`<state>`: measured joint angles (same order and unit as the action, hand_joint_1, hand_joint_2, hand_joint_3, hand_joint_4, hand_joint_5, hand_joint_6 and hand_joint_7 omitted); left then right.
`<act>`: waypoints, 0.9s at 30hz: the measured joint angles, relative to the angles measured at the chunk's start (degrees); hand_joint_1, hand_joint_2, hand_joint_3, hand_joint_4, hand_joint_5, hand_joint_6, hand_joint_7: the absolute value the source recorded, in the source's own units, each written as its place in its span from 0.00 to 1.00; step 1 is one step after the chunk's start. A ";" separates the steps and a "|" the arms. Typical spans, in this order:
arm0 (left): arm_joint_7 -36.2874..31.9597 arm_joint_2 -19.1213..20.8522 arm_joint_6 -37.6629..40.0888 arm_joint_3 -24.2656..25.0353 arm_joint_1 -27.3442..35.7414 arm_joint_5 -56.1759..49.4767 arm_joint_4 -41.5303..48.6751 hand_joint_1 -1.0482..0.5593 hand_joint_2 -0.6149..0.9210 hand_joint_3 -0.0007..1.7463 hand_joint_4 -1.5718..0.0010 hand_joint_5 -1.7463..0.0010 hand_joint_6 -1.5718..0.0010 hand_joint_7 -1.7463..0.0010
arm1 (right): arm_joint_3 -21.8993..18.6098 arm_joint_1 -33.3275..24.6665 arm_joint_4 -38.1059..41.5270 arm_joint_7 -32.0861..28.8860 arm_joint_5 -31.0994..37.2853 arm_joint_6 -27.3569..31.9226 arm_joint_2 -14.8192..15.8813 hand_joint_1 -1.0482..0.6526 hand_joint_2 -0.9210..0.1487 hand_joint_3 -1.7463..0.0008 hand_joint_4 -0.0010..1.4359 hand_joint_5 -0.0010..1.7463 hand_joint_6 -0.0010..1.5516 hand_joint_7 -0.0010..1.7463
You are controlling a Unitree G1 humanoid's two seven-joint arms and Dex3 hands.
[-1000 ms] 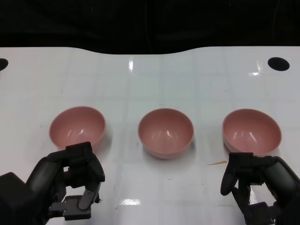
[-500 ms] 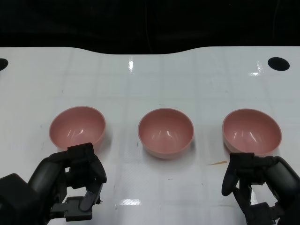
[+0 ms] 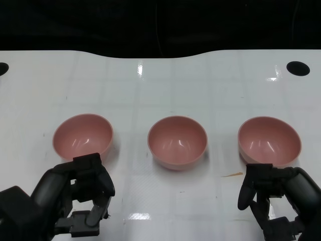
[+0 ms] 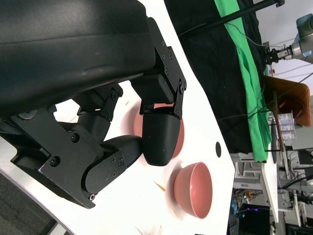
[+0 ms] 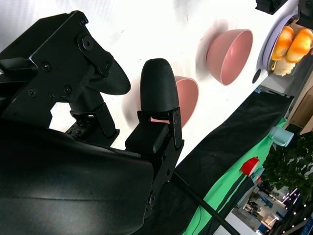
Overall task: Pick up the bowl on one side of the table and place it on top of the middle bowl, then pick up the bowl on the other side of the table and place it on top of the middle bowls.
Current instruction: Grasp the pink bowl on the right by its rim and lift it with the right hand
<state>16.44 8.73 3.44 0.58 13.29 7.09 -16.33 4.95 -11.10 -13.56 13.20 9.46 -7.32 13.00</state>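
- The left hand (image 3: 75,193) and right hand (image 3: 273,198) were both cut off by the head view's lower edge, the wrists hidden.
- Each hand held nothing, fingers closed, hovering just short of its bowl without clear contact.
- The left bowl (image 3: 83,136) sat at 12 o'clock from the left hand, the right bowl (image 3: 269,141) at 12 o'clock from the right hand.
- The middle bowl (image 3: 177,141) stood between them on the table (image 3: 175,85), all three upright, mouths up.
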 measured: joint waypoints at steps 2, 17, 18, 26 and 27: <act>0.00 0.00 -0.72 -0.18 0.17 -0.21 0.00 0.58 0.70 0.71 0.45 0.02 0.48 0.13 | -0.01 -0.15 0.00 -0.02 0.01 -0.47 0.14 0.62 0.56 0.18 0.59 0.96 0.53 0.78; 0.14 0.07 -2.20 -0.22 1.24 0.19 -0.05 0.57 0.69 0.70 0.46 0.03 0.46 0.15 | -0.51 -1.38 -1.24 -2.09 1.23 -0.80 0.29 0.54 0.25 0.65 0.41 0.59 0.38 0.40; 0.14 0.09 -2.20 -0.22 1.24 0.18 -0.05 0.57 0.69 0.70 0.46 0.03 0.46 0.15 | -0.52 -1.34 -1.24 -2.50 1.73 -0.83 0.29 0.53 0.22 0.70 0.40 0.56 0.37 0.37; 0.19 0.38 -3.00 -0.15 1.06 0.20 0.41 0.59 0.69 0.73 0.45 0.02 0.46 0.14 | -1.77 -0.51 -3.03 -4.90 4.55 0.87 0.46 0.46 0.05 0.93 0.24 0.50 0.29 0.21; 0.20 0.38 -3.06 -0.15 0.94 0.23 0.53 0.59 0.69 0.73 0.45 0.02 0.46 0.14 | -1.99 -0.35 -3.28 -5.10 4.72 1.10 0.46 0.46 0.04 0.94 0.23 0.51 0.29 0.20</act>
<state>16.64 9.11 0.38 0.43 14.23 7.31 -15.79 2.96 -11.45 -16.85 8.10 14.18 -6.21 13.46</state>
